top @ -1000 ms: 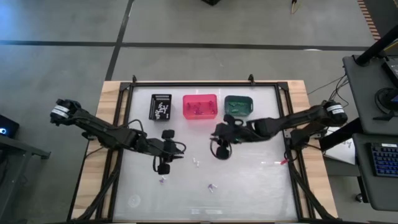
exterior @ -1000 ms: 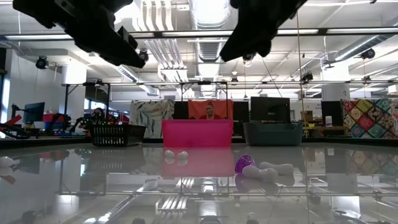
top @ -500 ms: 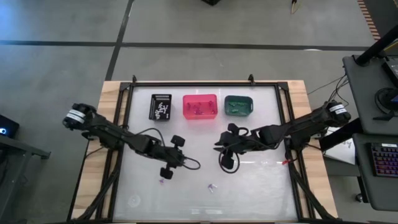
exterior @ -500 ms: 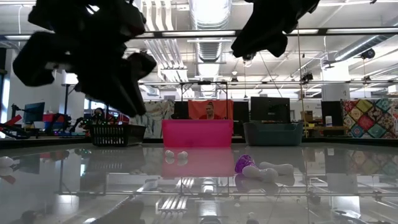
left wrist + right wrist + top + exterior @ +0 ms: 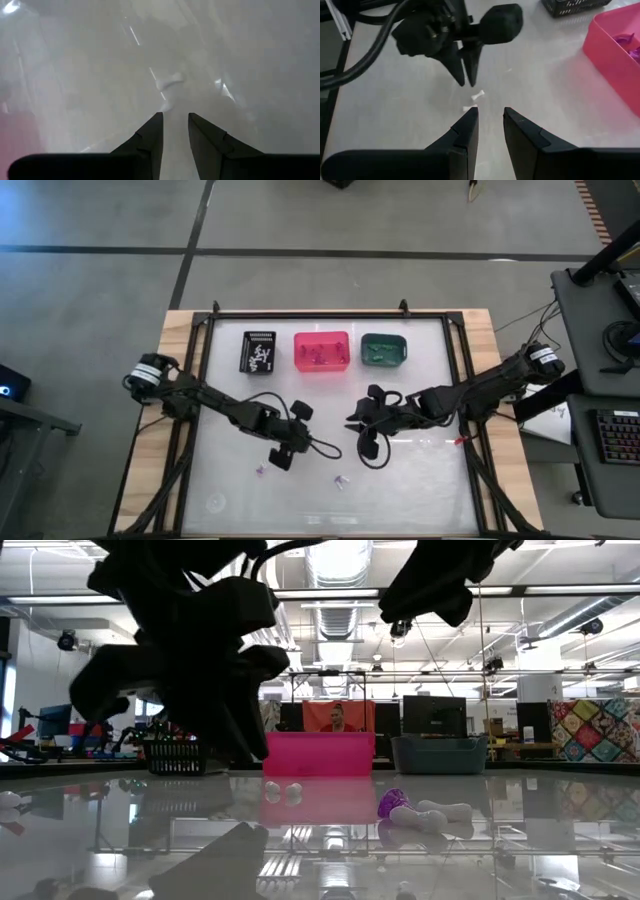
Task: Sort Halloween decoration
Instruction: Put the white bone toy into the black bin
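Observation:
Two small white trinkets (image 5: 479, 95) lie on the table's glass top between my two grippers; the left wrist view shows them too, trinkets (image 5: 170, 82). My left gripper (image 5: 290, 436) hangs just above the glass beside them, fingers pointing down and narrowly open (image 5: 175, 117). My right gripper (image 5: 364, 424) faces them from the table's right, open a little (image 5: 489, 112), higher above the glass. More trinkets lie nearer the near edge: one (image 5: 261, 469) and a purple and white pair (image 5: 340, 480), also seen low (image 5: 395, 803).
Along the far edge stand three bins in a row: a black basket (image 5: 258, 351), a pink bin (image 5: 321, 351) holding purple pieces, and a teal bin (image 5: 383, 349). A black cable (image 5: 325, 448) trails from my left gripper. A red bit (image 5: 457, 440) lies near the right rail.
My left gripper has moved toward the table's right and near edges and come down close to the glass near the white trinkets. My right gripper has drifted toward the near edge. The trinkets have stayed where they were.

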Robot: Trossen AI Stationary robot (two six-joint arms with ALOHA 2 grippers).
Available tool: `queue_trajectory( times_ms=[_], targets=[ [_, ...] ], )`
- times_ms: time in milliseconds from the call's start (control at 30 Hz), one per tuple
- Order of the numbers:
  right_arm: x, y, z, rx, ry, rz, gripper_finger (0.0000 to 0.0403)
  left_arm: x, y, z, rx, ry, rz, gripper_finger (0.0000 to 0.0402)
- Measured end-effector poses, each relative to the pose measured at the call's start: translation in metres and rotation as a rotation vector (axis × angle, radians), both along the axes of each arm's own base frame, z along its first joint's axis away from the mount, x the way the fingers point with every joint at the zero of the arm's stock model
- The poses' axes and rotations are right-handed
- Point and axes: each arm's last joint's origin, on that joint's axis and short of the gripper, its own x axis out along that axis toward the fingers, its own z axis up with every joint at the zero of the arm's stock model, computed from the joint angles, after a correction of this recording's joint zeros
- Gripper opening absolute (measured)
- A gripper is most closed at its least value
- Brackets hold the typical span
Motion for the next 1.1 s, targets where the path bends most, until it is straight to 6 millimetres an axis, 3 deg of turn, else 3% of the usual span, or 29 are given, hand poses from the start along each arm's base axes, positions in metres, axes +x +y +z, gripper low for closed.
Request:
queue_trajectory(
  times_ms=[333, 633, 1100],
  targets=[
    [-0.005, 0.014, 0.0, -0.027, -0.014, -0.003, 0.0082, 0.007, 0.015, -0.004, 0.004, 0.006, -0.057, 0.0116],
    [-0.006, 0.017, 0.0, -0.025, -0.015, 0.004, 0.0082, 0.012, 0.027, -0.004, -0.031, -0.014, -0.088, 0.0113],
    [-0.006, 0.018, 0.0, -0.018, -0.016, 0.001, 0.0082, 0.017, 0.031, -0.024, -0.062, 0.034, -0.118, 0.0091]
  ],
)
